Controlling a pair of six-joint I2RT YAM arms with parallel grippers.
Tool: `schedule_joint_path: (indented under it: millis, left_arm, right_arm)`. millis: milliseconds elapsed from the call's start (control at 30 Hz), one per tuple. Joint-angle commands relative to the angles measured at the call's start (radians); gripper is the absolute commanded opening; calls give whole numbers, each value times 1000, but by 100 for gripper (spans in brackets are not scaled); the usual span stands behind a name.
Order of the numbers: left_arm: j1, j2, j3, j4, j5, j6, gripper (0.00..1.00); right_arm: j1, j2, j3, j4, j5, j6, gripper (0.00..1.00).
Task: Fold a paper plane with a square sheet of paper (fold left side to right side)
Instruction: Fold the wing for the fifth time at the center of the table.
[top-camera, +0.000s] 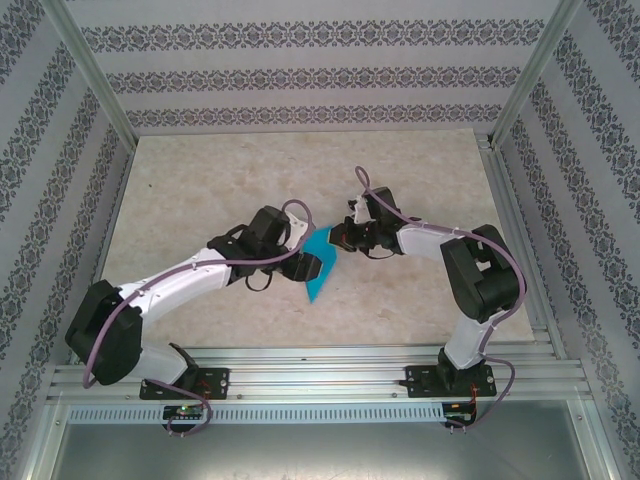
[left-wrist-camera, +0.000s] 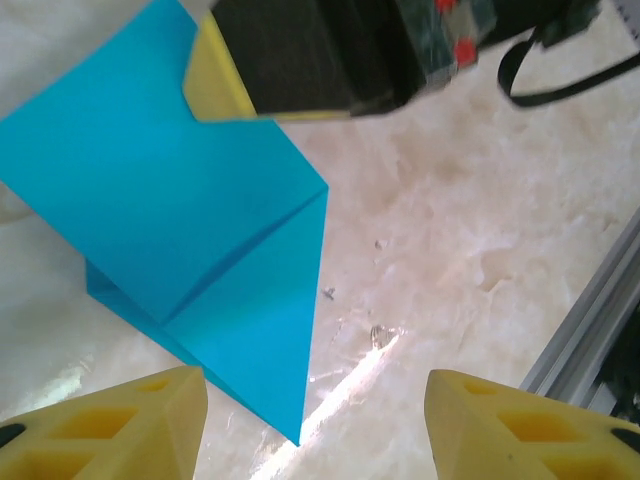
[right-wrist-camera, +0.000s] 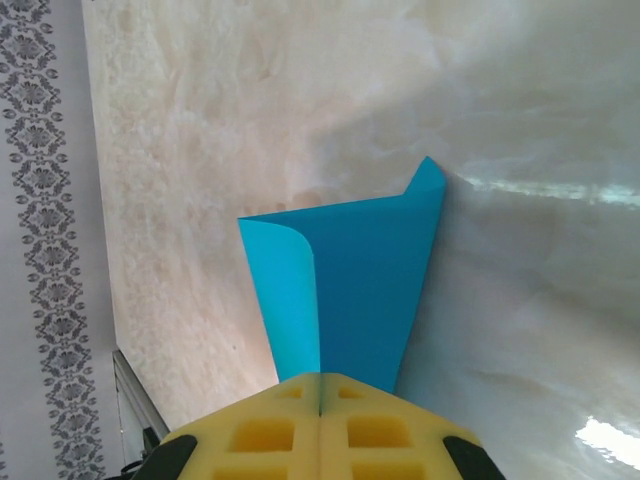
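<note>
At the near edge of the top view, a ribbed aluminium rail (top-camera: 320, 375) carries both arm bases. Beyond it lies the beige marbled tabletop (top-camera: 200, 180). The two arms lean inward and meet near the table's middle over the teal-blue square sheet of paper (top-camera: 316, 285), here a narrow pointed shape with its tip toward the rail. From this height the left gripper (top-camera: 312, 268) and right gripper (top-camera: 345, 238) are dark shapes at the paper's edges, and their jaw states are hard to read.

The wrist cameras show more. In the left wrist view, the left gripper (left-wrist-camera: 312, 378) stands partly open. Its yellow fingertips (left-wrist-camera: 150, 410) are well apart and touch nothing, and the paper's sharp tip points down between them. The folded paper (left-wrist-camera: 190, 230) shows a diagonal crease and a second layer underneath. At its far corner, the right gripper (left-wrist-camera: 215, 90) comes in from above, its yellow pad on the sheet.

The right wrist view shows that grasp directly. The right gripper (right-wrist-camera: 320, 385) has its yellow fingers (right-wrist-camera: 260, 430) pressed together and pinching the paper's near edge. The paper (right-wrist-camera: 370, 280) stretches away from them, with one flap curling over on the left and a small corner sticking up at the far end.

Patterned grey-and-white walls (top-camera: 320, 75) enclose the back.
</note>
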Motion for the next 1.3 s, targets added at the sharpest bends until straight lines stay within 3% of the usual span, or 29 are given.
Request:
schedule_joint_path:
  millis: [0, 267, 600, 1067, 1267]
  left_arm:
    - [-37, 29, -10, 11, -71, 6, 62]
    - [-109, 144, -4, 77, -128, 15, 65]
    - [-171, 251, 30, 63, -318, -13, 64]
    - [-176, 290, 24, 79, -320, -28, 38]
    - [-176, 305, 21, 85, -299, -29, 28]
  right_arm:
    - [24, -27, 51, -114, 80, 38, 0]
    - [49, -11, 85, -169, 116, 78, 0]
    - [70, 19, 128, -218, 127, 70, 0]
    - [84, 52, 156, -279, 170, 36, 0]
    - [82, 45, 165, -278, 172, 18, 11]
